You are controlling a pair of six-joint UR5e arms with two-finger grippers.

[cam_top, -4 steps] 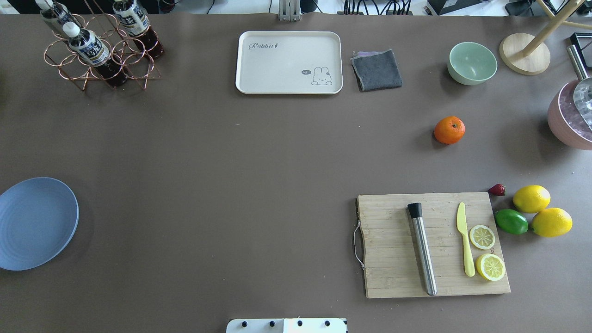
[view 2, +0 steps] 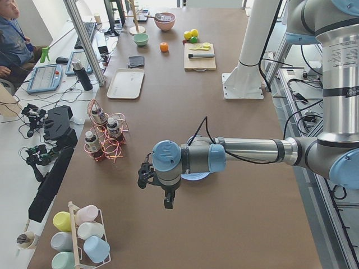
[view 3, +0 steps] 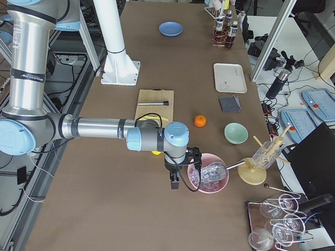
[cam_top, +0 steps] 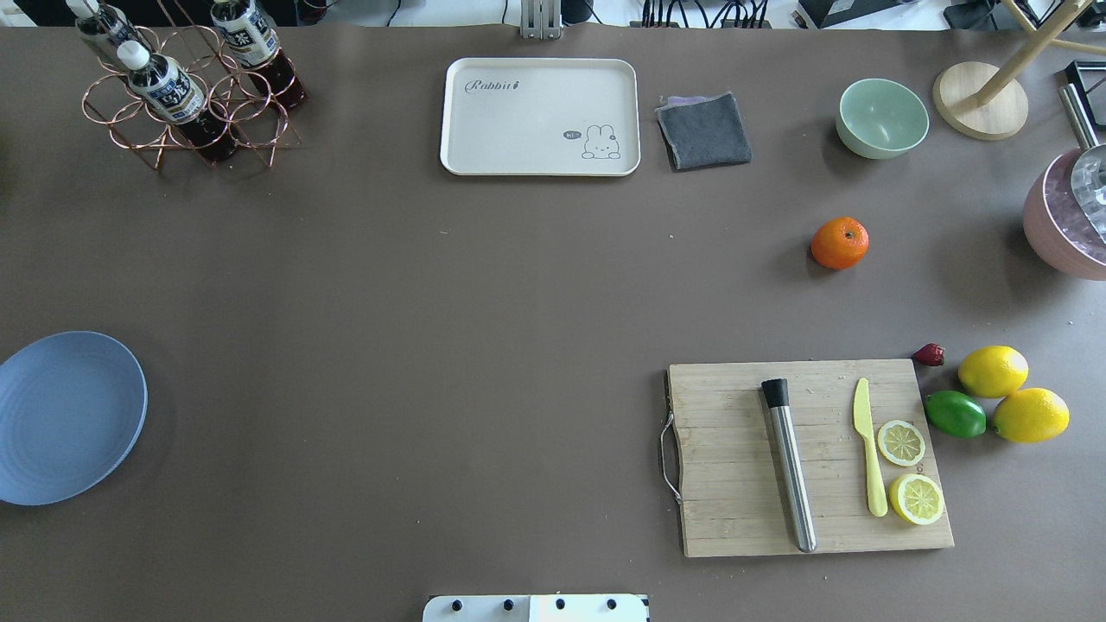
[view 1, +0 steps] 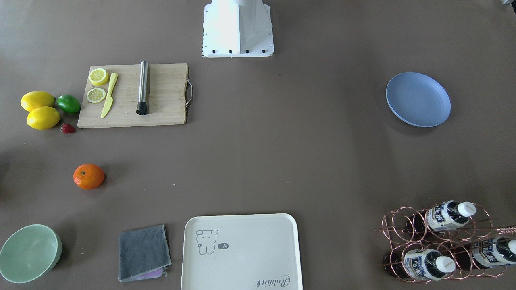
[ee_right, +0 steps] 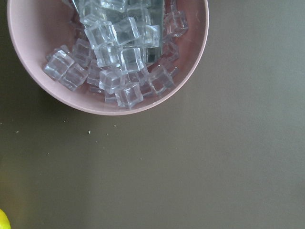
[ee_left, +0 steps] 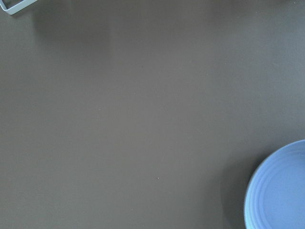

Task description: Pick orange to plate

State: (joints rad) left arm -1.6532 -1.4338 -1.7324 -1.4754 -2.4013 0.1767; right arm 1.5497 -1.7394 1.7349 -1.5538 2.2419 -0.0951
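**Inspector:** Which step is in hand?

**Assessor:** By my reading, the approach; no pick has begun. The plate (cam_top: 69, 415) sits at the table's left end with nothing on it. The orange (cam_top: 839, 243) rests on the bare table well apart from it, towards the right end, between the green bowl (cam_top: 881, 117) and the cutting board (cam_top: 734, 458). The left gripper (view 2: 168, 200) hangs near the plate and the right gripper (view 3: 174, 183) just beside the pink bowl (cam_top: 1045, 229). I cannot tell whether either claw is spread or pressed together.

**Inspector:** What does the next move call for?

**Assessor:** Probably the right arm, being nearer, comes down over the orange with its claw spread. A long carry to the plate would follow.

**Inspector:** Containers?

**Assessor:** The cream tray (cam_top: 484, 130) is bare. The pink bowl holds ice cubes (ee_right: 119, 57). Nothing shows in the green bowl.
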